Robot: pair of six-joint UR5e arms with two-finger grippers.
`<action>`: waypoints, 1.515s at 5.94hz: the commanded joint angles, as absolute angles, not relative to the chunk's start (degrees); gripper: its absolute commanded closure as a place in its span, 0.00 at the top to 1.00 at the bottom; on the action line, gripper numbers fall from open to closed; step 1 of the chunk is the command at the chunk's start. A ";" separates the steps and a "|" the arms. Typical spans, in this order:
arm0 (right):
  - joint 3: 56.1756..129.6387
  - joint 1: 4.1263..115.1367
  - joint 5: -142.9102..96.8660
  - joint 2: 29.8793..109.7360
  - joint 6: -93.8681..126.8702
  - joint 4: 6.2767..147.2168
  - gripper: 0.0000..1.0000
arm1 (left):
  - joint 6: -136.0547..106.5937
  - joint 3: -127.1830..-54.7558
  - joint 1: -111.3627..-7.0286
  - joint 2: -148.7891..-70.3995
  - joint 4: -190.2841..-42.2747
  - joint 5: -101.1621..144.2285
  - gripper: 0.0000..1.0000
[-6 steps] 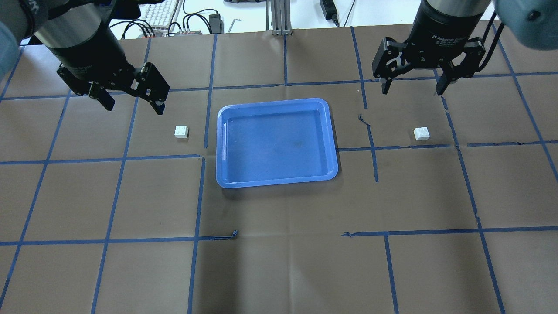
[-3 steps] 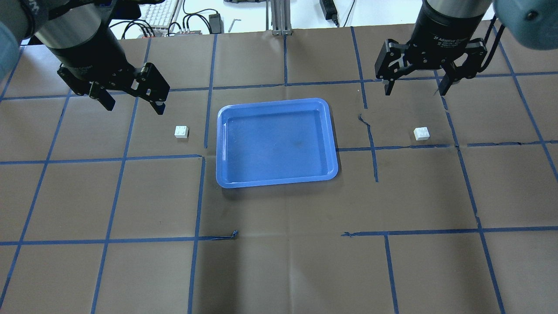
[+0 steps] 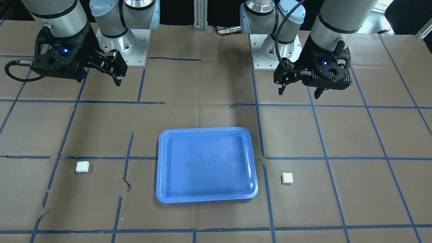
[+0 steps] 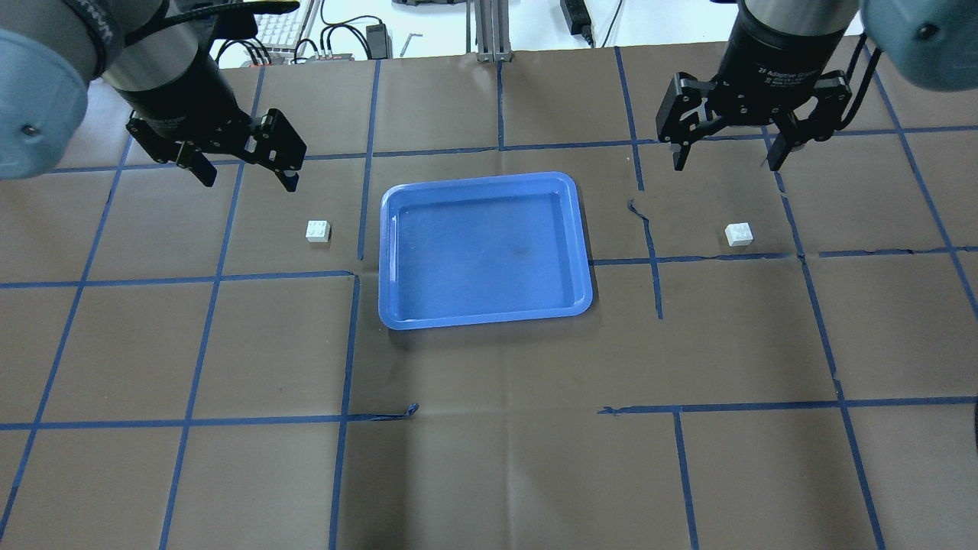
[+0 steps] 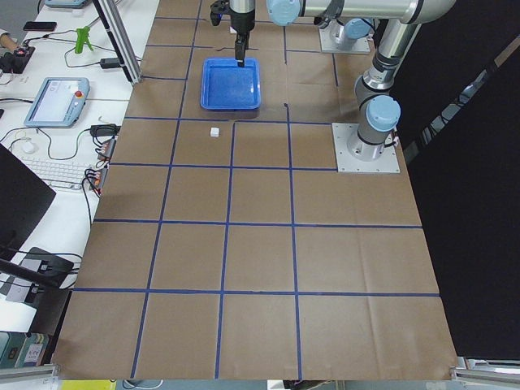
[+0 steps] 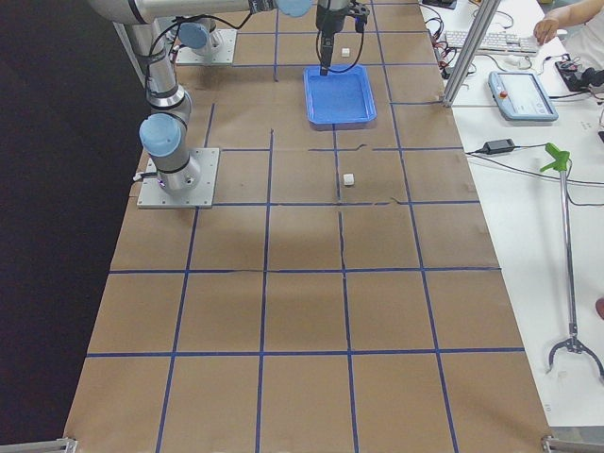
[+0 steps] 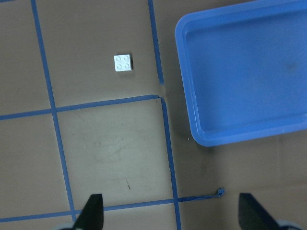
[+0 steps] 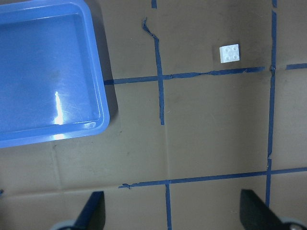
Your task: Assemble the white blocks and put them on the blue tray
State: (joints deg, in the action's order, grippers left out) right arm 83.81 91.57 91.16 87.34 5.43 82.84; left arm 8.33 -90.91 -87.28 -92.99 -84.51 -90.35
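Left pincer (image 4: 246,182) and right pincer (image 4: 726,164) hang wide open and empty above the brown paper-covered counter (image 4: 489,473). One square, studded white block (image 4: 318,230) lies flat near the left pincer and the other white block (image 4: 739,234) near the right. The glossy, round-cornered blue tray (image 4: 486,177) sits between them, touching neither.

left gripper (image 4: 248,182) jaws wide apart, empty, fingers pointing down, turned slightly at an angle, right gripper (image 4: 726,164) jaws wide apart, empty, fingers pointing straight down, both hovering, well apart
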 commanded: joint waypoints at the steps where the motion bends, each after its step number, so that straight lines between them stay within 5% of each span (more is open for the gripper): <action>1: 83.85 91.58 91.14 87.19 -7.36 83.49 1.00 | 8.88 -93.51 -83.77 -102.77 -70.48 -90.26 0.99; 4: 83.85 82.13 90.09 83.86 -49.41 83.67 1.00 | 8.79 -97.54 -83.76 -118.43 -49.62 -90.09 0.99; 7: 83.85 75.53 90.00 78.68 -104.95 91.55 1.00 | 9.14 -99.84 -83.76 -120.67 -48.08 -90.00 0.99; 8: 83.85 72.63 87.74 75.44 -113.99 91.93 1.00 | 9.40 -99.67 -83.76 -121.02 -48.08 -89.91 0.53; 9: 84.28 70.34 83.19 73.58 -118.17 92.02 1.00 | 9.93 -99.67 -83.76 -121.03 -48.08 -90.00 0.24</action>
